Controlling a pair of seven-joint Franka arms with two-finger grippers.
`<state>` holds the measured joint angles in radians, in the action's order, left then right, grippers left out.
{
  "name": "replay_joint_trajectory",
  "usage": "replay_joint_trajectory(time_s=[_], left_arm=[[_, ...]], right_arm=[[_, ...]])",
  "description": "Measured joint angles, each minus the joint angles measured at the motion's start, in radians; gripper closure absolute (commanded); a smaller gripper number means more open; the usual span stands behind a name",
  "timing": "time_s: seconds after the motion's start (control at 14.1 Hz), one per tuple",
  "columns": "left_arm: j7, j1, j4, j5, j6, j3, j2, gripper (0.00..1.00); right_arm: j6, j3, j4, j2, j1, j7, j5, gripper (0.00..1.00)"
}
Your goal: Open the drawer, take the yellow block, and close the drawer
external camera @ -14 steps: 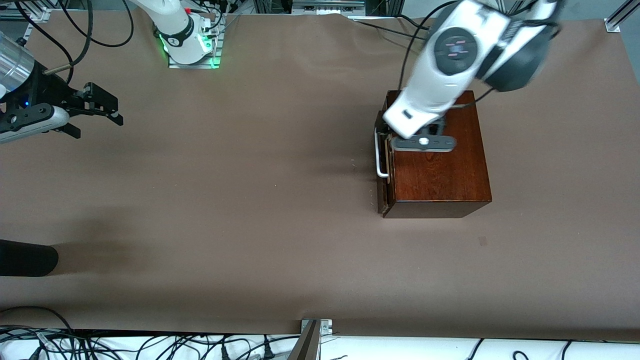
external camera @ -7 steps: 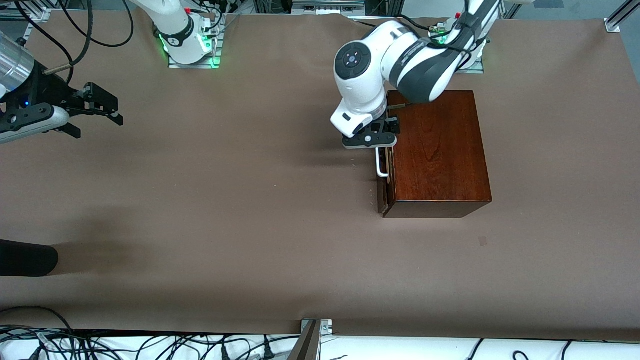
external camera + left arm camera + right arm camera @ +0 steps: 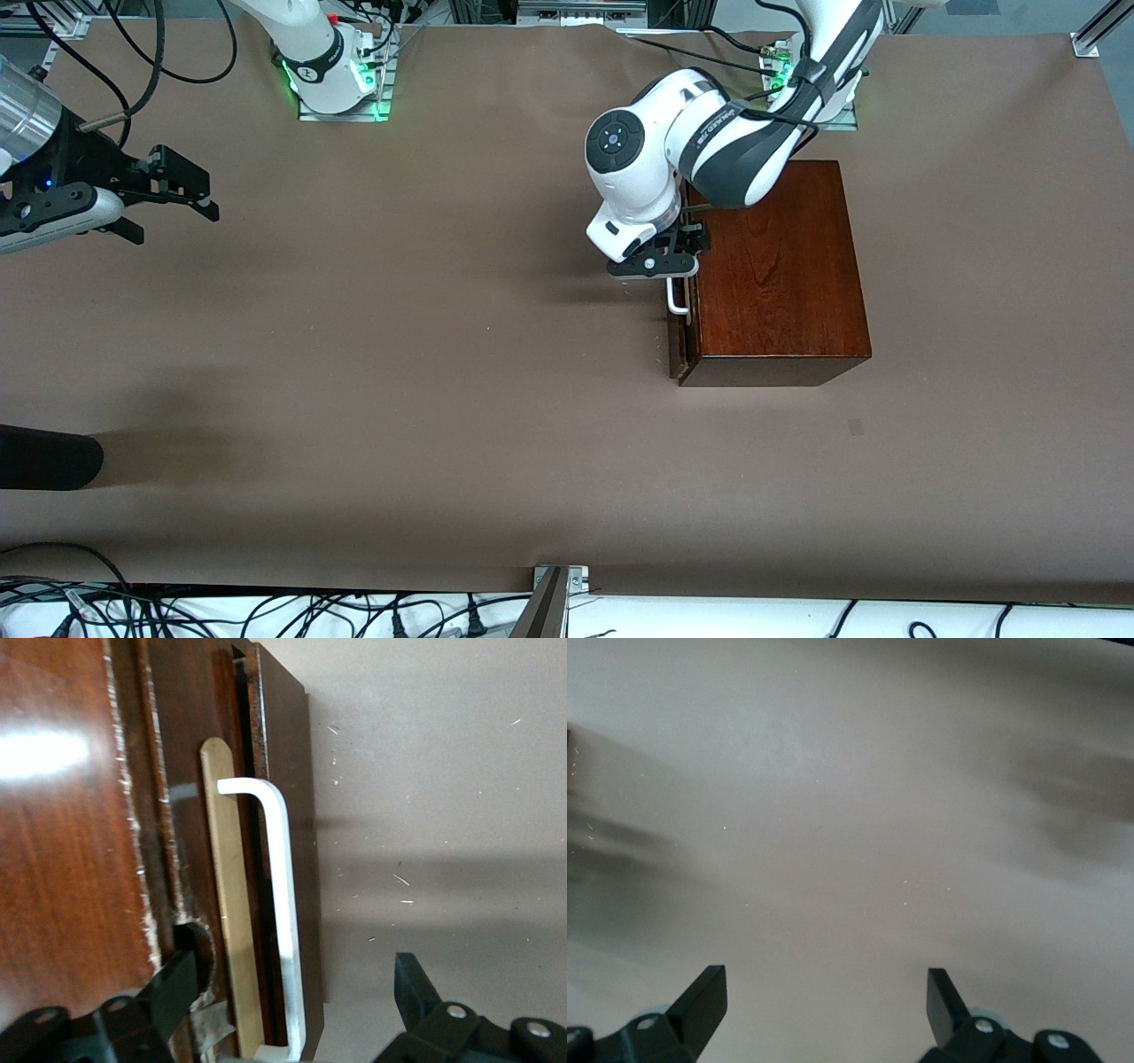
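Observation:
The dark mahogany box [image 3: 780, 266] stands toward the left arm's end of the table. Its drawer [image 3: 680, 341] has a dark front [image 3: 297, 815] and a white bar handle [image 3: 677, 299], and looks shut. My left gripper [image 3: 669, 266] is open at the handle. In the left wrist view [image 3: 292, 988] its fingers [image 3: 173, 983] straddle the white bar [image 3: 282, 895] without touching it. My right gripper [image 3: 182, 190] waits open over bare table at the right arm's end, and shows in its wrist view [image 3: 828, 992]. The yellow block is hidden.
A dark rounded object [image 3: 44, 456] lies at the right arm's end of the table, nearer the front camera. A metal bracket [image 3: 558, 585] and cables run along the front edge. The arm bases [image 3: 341, 84] stand along the table's back edge.
My left arm has swung down from over the box top to the drawer front, and its open gripper now sits around the handle. The right arm has not moved.

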<state>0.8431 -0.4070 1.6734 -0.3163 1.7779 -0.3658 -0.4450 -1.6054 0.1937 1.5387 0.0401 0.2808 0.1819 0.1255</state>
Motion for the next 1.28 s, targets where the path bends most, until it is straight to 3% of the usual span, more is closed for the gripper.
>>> replay_joint_trajectory(time_s=[1.28], left_arm=[[0.058, -0.046, 0.018, -0.044, 0.05, -0.001, -0.07, 0.0]], right_arm=[[0.022, 0.008, -0.001, -0.02, 0.0, 0.0, 0.001, 0.0]])
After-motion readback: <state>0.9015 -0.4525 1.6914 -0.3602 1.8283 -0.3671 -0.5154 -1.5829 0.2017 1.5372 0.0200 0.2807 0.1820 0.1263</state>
